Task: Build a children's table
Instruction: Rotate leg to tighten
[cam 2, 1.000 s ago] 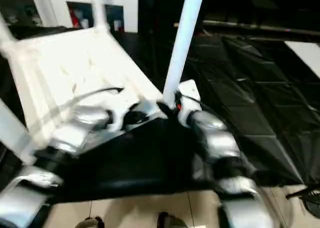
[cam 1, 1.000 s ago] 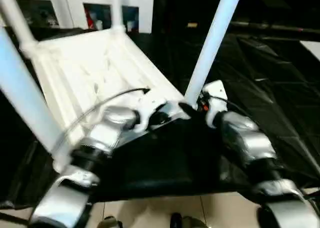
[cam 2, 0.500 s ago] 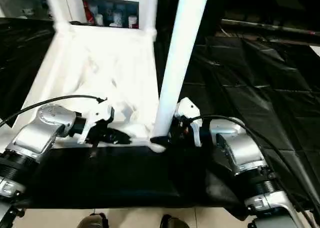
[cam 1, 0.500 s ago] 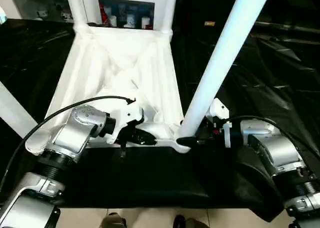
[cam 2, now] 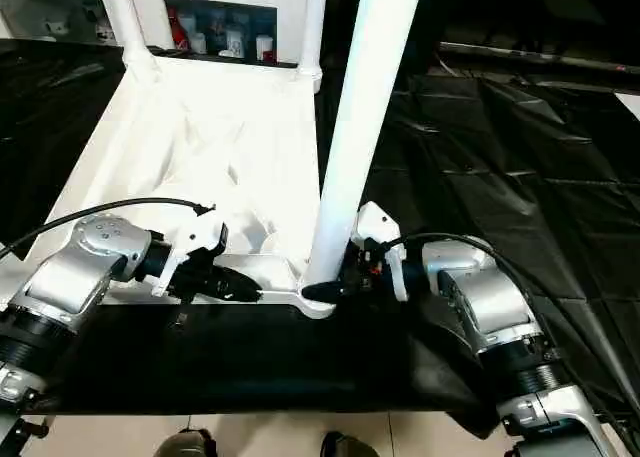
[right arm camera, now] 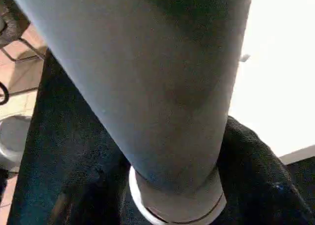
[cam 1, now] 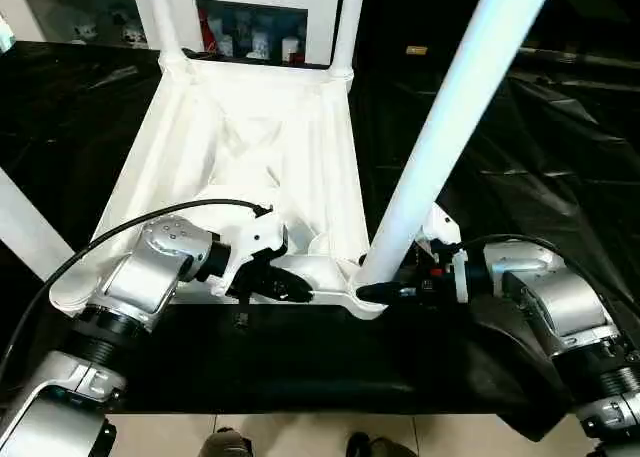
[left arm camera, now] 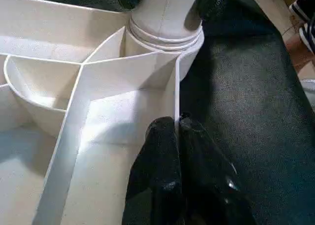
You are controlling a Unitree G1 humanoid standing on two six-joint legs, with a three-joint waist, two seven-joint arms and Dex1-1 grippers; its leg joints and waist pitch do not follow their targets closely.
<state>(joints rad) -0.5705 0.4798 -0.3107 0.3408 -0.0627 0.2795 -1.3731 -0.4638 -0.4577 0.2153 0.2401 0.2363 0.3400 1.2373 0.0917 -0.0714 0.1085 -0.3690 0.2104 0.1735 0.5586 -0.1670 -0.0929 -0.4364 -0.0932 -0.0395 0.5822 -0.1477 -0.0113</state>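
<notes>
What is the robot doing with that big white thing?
It is building a little table. The tabletop lies upside down on a black sheet. The left gripper pinches the tabletop's near edge. The right gripper holds the bottom of a leg standing in the near corner socket. Two more legs stand at the far corners.

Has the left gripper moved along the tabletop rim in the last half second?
No. The left gripper stays pinched on the tabletop rim, equally near the leg.
</notes>
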